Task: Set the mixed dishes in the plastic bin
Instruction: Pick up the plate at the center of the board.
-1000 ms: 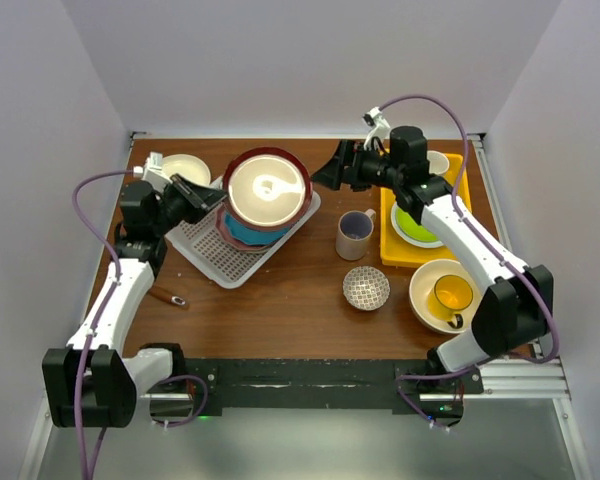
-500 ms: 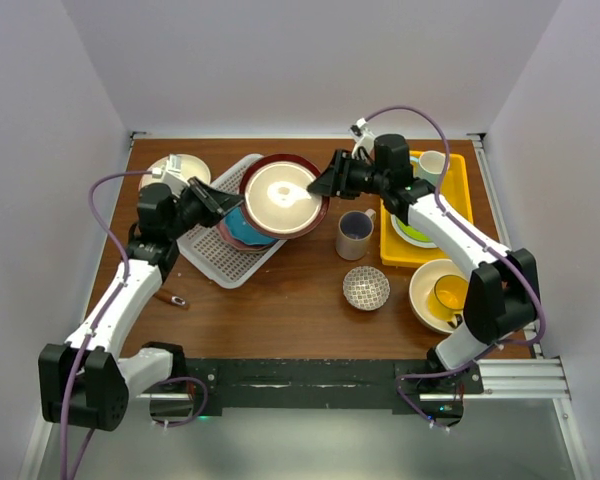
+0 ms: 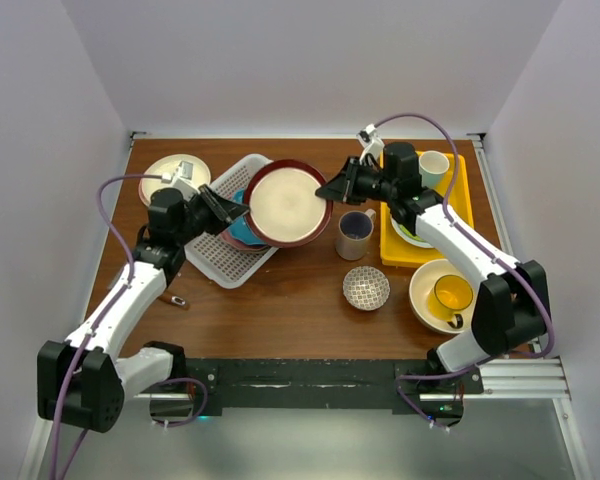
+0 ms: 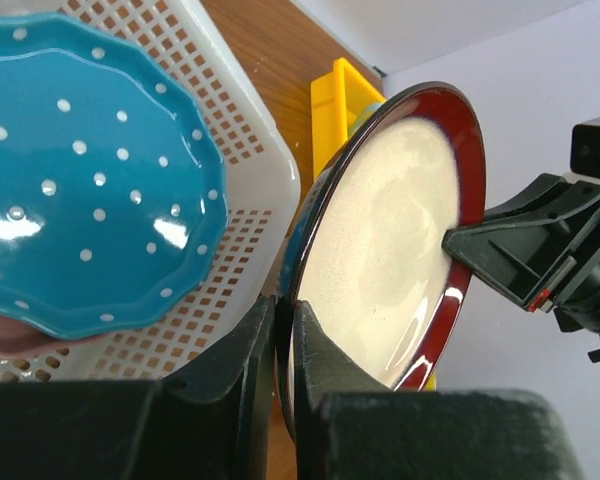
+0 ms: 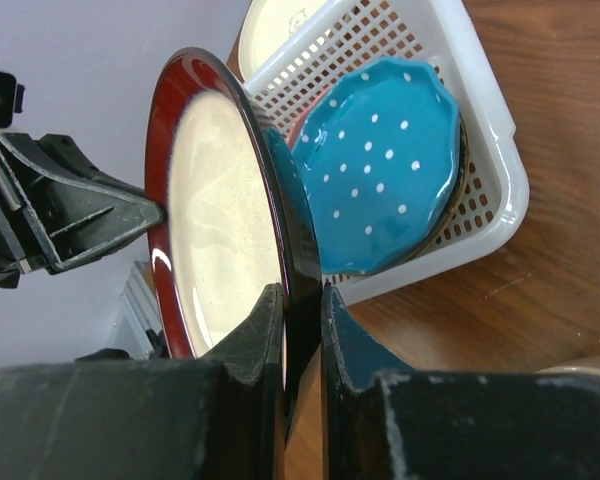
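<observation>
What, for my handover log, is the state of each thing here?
red-rimmed plate: held up, gripped at opposite rims by both grippers.
left gripper: shut on the plate.
right gripper: shut on the plate.
blue dotted plate: lying in the bin.
bin: on the table, holding plates.
beige mug: upright on the table.

right jaws: open→clamped on red-rimmed plate (image 3: 287, 203) rim | plate: shifted rightward
</observation>
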`<action>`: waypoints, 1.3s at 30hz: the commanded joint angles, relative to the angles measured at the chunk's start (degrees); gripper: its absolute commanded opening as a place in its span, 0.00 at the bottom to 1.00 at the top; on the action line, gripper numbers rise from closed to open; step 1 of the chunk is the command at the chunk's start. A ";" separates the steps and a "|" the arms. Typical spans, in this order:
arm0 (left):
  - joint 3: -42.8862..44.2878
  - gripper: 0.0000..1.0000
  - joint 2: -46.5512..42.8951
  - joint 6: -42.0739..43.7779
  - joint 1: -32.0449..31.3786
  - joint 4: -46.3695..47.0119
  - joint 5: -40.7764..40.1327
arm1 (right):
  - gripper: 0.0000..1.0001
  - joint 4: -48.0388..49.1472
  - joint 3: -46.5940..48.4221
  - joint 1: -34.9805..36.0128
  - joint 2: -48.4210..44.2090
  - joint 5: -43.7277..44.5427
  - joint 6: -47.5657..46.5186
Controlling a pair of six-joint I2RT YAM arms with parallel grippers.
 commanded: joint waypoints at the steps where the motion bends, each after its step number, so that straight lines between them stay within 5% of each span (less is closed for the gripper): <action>1: 0.11 0.27 -4.02 2.35 -1.65 5.84 3.68 | 0.00 4.52 -1.97 0.68 -2.51 -0.24 -3.32; 5: -0.68 0.57 -5.69 5.42 -1.65 3.02 3.16 | 0.00 5.76 -3.12 0.68 -2.95 -1.56 -3.41; 11: -0.60 0.82 -8.07 10.52 -1.65 -0.75 1.67 | 0.00 7.25 -4.52 0.68 -3.22 -2.35 -3.24; 19: 0.89 0.98 -10.00 16.59 -1.65 -7.17 -0.53 | 0.00 8.31 -5.67 0.68 -3.75 -2.79 -3.41; 39: 3.35 1.00 -6.93 17.82 -3.58 -9.11 -1.50 | 0.00 9.01 -6.37 0.77 -3.57 -3.58 -3.50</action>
